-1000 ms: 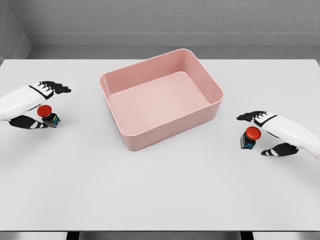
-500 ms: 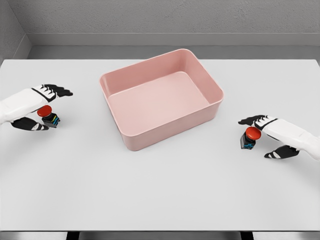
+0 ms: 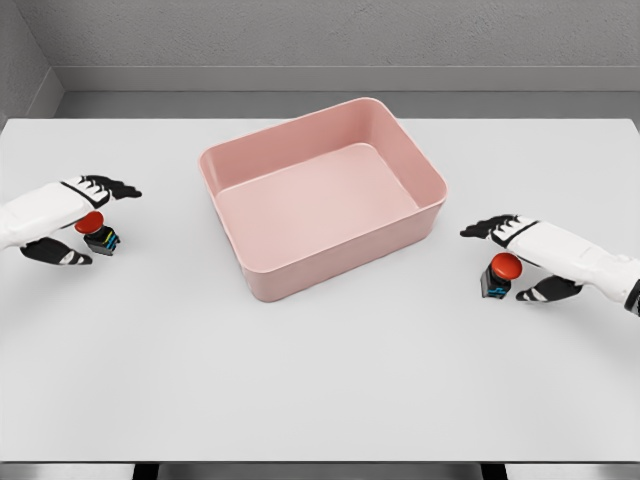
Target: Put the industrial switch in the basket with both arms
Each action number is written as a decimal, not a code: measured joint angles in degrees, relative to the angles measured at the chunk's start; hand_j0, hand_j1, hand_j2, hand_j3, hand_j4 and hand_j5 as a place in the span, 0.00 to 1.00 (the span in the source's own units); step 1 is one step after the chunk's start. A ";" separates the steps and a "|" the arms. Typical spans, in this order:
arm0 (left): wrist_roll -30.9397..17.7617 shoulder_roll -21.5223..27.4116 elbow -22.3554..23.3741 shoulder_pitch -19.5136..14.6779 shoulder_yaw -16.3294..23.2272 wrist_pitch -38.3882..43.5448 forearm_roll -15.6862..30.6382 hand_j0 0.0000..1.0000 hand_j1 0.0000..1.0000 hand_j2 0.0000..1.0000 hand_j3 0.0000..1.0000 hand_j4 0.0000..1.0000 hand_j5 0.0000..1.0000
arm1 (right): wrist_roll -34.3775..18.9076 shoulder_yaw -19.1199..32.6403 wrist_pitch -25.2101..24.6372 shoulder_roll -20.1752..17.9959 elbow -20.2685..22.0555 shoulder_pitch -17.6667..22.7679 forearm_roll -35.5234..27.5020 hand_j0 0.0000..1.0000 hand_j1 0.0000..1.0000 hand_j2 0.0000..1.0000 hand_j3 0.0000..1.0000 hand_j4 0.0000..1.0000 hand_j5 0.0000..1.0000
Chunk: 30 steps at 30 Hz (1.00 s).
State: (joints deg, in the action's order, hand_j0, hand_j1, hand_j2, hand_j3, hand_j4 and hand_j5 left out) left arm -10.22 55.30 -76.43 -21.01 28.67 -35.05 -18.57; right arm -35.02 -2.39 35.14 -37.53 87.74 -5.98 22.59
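Since last frame my right hand (image 3: 520,262) slid in toward basket, fingers now reaching over right switch (image 3: 499,275); left hand (image 3: 62,222) barely shifted. Table (image 3: 320,380) white, pink basket (image 3: 300,278) in middle, nothing in it. So task hardly started: both switches on table, well apart from basket, one each side. Left switch (image 3: 98,233) sits between left thumb and fingers. Both hands cupped round their switch, fingers partly open, can't tell if touching. No lift yet.

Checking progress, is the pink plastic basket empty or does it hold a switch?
Empty: the pink plastic basket shows only bare floor.
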 measured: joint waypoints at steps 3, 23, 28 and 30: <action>-0.05 -0.05 0.64 -1.05 0.43 0.00 -0.24 0.97 0.97 0.97 0.97 0.97 0.97 | 0.00 -1.25 0.02 0.04 -0.06 -0.18 0.15 1.00 1.00 1.00 1.00 1.00 1.00; -0.53 -0.18 2.93 -1.67 0.72 0.00 -0.87 0.83 0.83 0.83 0.83 0.83 0.83 | 0.03 -2.66 -0.08 -0.01 -0.19 -0.17 1.03 0.79 0.79 0.79 0.79 0.79 0.79; -0.59 -0.25 3.17 -1.85 0.72 0.00 -1.09 0.75 0.75 0.75 0.75 0.75 0.75 | -0.04 -2.56 -0.44 -0.06 -0.15 -0.18 0.88 0.68 0.68 0.68 0.68 0.68 0.68; -0.60 -0.26 3.19 -1.85 0.71 0.00 -1.49 0.74 0.74 0.74 0.74 0.74 0.74 | -0.10 -2.53 -0.50 -0.08 -0.14 -0.18 0.77 0.68 0.68 0.68 0.68 0.68 0.68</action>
State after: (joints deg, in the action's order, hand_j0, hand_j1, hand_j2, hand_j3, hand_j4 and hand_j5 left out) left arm -10.82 55.05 -73.24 -22.85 29.39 -35.05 -20.07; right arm -35.12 -4.93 34.64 -37.60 87.60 -6.15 23.36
